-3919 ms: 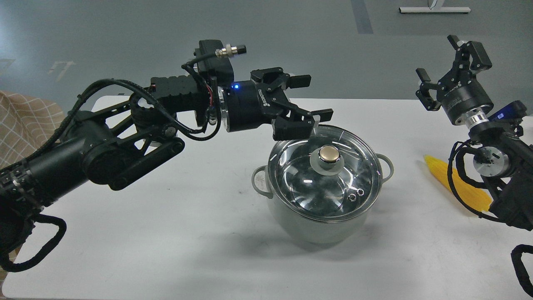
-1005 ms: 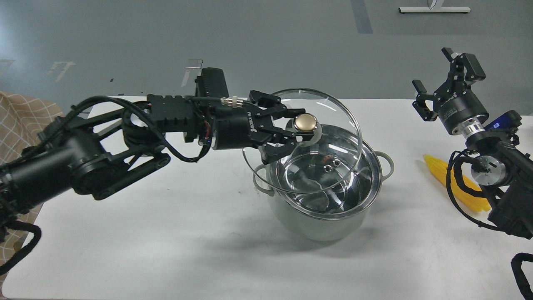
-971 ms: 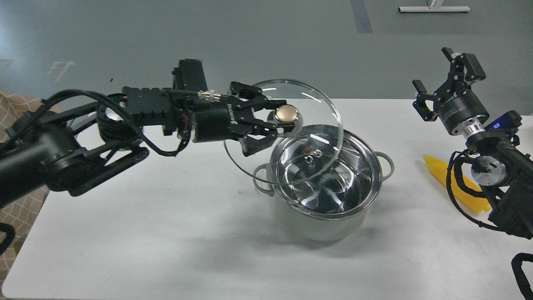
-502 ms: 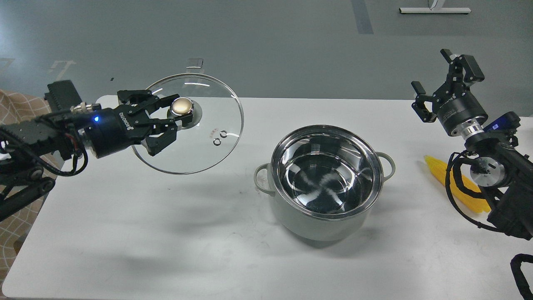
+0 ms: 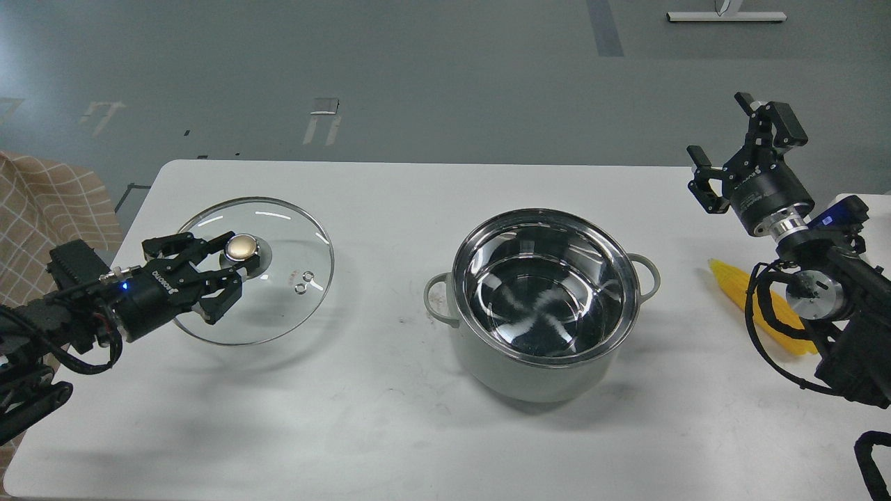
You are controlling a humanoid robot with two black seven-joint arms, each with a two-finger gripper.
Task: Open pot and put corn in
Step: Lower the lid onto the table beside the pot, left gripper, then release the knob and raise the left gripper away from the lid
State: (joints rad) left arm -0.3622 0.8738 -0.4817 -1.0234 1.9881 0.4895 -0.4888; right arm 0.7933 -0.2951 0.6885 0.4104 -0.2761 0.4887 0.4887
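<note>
The pale grey-green pot [image 5: 536, 379] stands uncovered at the table's middle, its shiny steel inside empty. My left gripper [image 5: 233, 268] is shut on the gold knob [image 5: 243, 245] of the round glass lid [image 5: 285, 299], held low and tilted at the table's left. I cannot tell whether the lid touches the table. The yellow corn [image 5: 728, 280] lies at the right edge of the table, partly hidden behind my right arm. My right gripper [image 5: 720, 129] is open and empty, raised above the table's far right, apart from the corn.
The white table [image 5: 390, 410] carries the pot and corn. A checked beige cloth [image 5: 42, 209] lies past the table's left edge. My right arm's cables [image 5: 762, 327] hang over the corn.
My left gripper lifted the lid off the pot, carried it left and lowered it near the table's left side. The pot now stands open. The right gripper has barely moved.
</note>
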